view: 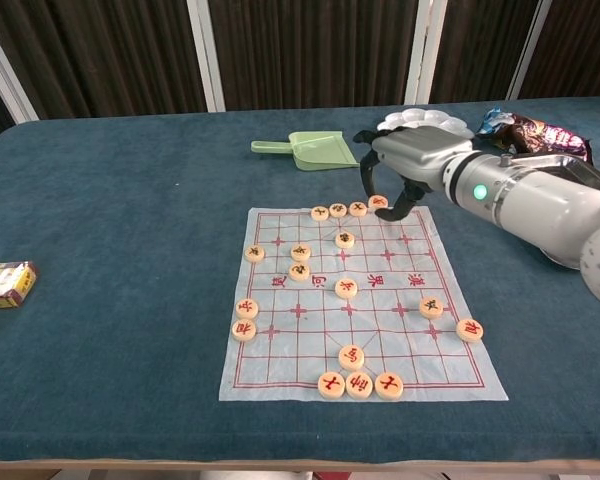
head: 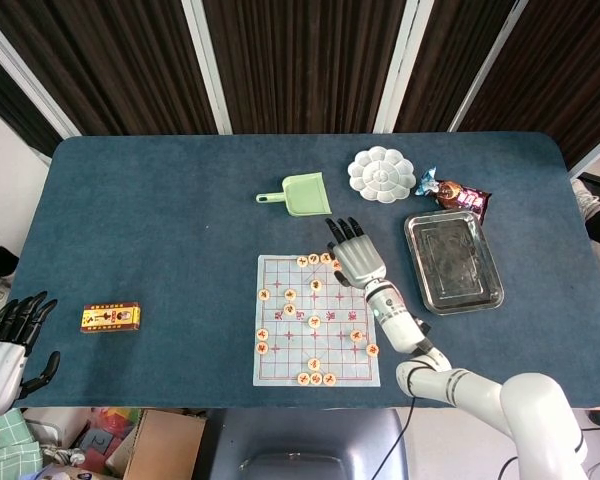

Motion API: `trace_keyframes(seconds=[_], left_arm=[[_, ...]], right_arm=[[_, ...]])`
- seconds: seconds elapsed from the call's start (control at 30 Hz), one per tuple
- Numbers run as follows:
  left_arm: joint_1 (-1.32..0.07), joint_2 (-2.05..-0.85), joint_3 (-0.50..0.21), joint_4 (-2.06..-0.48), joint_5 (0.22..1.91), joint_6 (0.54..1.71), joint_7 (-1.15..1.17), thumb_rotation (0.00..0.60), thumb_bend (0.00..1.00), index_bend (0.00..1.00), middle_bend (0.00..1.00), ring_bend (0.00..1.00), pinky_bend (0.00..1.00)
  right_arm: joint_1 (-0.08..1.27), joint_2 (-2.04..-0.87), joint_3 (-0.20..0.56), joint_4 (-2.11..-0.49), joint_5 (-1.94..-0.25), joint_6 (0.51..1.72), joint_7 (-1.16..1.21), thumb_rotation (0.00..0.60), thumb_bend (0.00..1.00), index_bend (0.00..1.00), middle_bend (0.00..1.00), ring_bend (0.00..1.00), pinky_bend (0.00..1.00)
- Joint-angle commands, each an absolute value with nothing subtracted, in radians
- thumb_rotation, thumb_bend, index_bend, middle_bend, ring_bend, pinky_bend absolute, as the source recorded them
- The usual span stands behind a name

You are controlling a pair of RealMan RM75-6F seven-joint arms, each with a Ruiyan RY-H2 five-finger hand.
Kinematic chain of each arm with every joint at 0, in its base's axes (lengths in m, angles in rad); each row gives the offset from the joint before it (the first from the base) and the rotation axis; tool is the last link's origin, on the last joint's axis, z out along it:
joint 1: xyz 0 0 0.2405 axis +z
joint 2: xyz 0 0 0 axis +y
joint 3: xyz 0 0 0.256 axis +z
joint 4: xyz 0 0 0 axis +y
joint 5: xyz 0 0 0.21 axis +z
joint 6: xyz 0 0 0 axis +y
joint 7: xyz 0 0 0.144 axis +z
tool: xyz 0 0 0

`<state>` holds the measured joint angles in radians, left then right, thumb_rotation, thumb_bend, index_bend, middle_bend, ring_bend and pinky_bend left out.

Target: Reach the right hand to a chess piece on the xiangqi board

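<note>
Chest view shows the right hand (view: pixel 412 165) hanging with fingers curled down and apart, holding a chess piece (view: pixel 378 203) between thumb and finger, just over the far edge of the xiangqi board (view: pixel 310 345), which lies on the blue counter (view: pixel 130 200) before dark curtains (view: pixel 310 50).

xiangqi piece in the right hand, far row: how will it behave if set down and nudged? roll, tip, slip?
The chess piece is a flat disc, so once set down on its face it probably won't roll or tip. It looks small and light; a nudge from the right hand would likely slide it. The board looks like a thin sheet and may shift or wrinkle.
</note>
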<state>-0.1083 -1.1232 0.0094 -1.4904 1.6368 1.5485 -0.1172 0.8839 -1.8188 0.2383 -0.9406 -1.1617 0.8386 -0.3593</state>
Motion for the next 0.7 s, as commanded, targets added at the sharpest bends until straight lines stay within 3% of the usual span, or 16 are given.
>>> trace_keyframes(seconds=[0.03,0.3,0.7], left_arm=[[-0.106,-1.124,0.011,-1.492,1.642,1.555,-0.114,0.6,0.44,0.0,0.0,0.0,0.0],[-0.102,-1.125,0.019,-1.496,1.662,1.567,-0.104,0.6,0.44,0.0,0.0,0.0,0.0],[-0.097,-1.12,0.023,-1.491,1.677,1.585,-0.128,0.6,0.44,0.0,0.0,0.0,0.0]], right_arm=[[0.829,-1.74,0.177,-1.069,-1.227,0.897,-0.366,0.6,0.49,0.64,0.09,0.0,0.0],[0.79,-1.692,0.103,-1.184,-1.305,0.946,-0.414,0.6,0.49,0.64,0.09,0.0,0.0],[0.765,-1.698,0.07,-1.206,-1.339,0.962,-0.446,0.6,0.49,0.64,0.09,0.0,0.0]])
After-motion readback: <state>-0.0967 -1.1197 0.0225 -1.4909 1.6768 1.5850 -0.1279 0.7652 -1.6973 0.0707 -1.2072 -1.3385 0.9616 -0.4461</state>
